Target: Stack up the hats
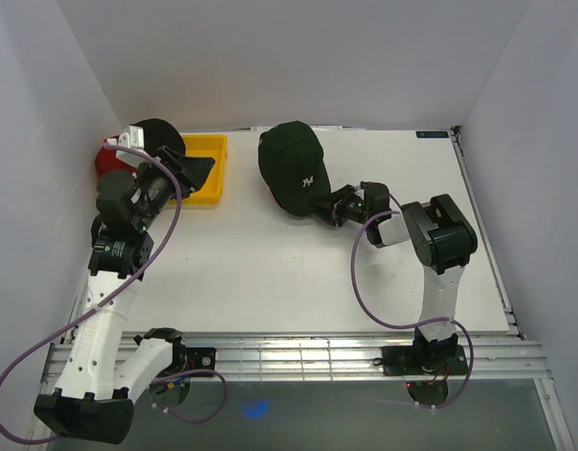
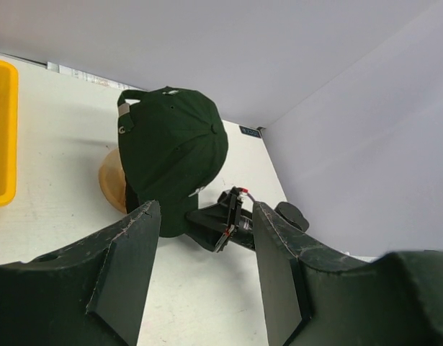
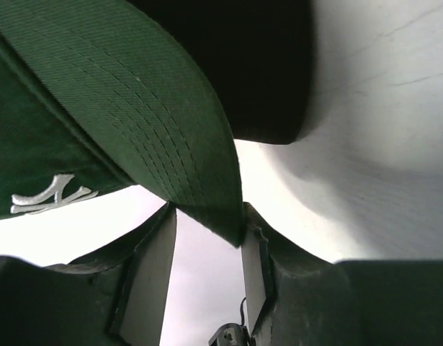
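A dark green cap (image 1: 290, 167) with a white logo sits on a wooden stand (image 2: 110, 182) at the back middle of the table. It also shows in the left wrist view (image 2: 174, 148). My right gripper (image 1: 328, 207) is open, with the edge of the cap's brim (image 3: 171, 130) lying between its fingers (image 3: 150, 281). A black cap (image 1: 160, 134) and a red cap (image 1: 107, 160) lie at the far left. My left gripper (image 1: 196, 171) is open and empty above the yellow tray, its fingers (image 2: 127, 267) wide apart. No pink cap is in view.
A yellow tray (image 1: 213, 141) stands at the back left next to the black and red caps. White walls close in the table on the left, back and right. The table's front edge (image 1: 317, 334) runs along a metal rail.
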You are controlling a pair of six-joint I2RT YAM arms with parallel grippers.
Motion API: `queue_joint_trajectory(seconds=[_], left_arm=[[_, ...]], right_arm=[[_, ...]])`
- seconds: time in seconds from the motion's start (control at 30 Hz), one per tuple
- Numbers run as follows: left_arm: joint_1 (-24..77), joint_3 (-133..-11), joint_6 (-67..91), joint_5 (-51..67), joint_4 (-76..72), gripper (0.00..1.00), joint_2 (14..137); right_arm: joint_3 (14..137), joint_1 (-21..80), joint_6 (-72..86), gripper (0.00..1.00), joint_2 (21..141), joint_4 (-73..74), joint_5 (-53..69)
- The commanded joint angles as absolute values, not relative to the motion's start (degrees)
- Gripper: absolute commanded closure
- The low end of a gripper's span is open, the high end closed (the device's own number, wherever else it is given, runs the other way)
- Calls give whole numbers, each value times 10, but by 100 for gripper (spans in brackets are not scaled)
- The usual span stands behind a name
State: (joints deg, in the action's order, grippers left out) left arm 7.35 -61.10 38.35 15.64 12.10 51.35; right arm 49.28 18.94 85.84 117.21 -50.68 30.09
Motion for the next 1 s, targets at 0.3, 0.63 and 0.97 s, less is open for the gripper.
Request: queue_joint_trajectory(seconds=[0.3, 0.63, 0.97], left_arm=[[76, -635, 373, 148, 131, 36, 509], [76, -670, 366, 135, 159, 36, 534], [74, -809, 337, -62, 327, 32, 634]], right_arm=[[468, 196, 816, 46, 1212, -276, 277], [382, 185, 796, 43, 1090, -269, 278], [280, 152, 667, 38, 872, -201, 278]])
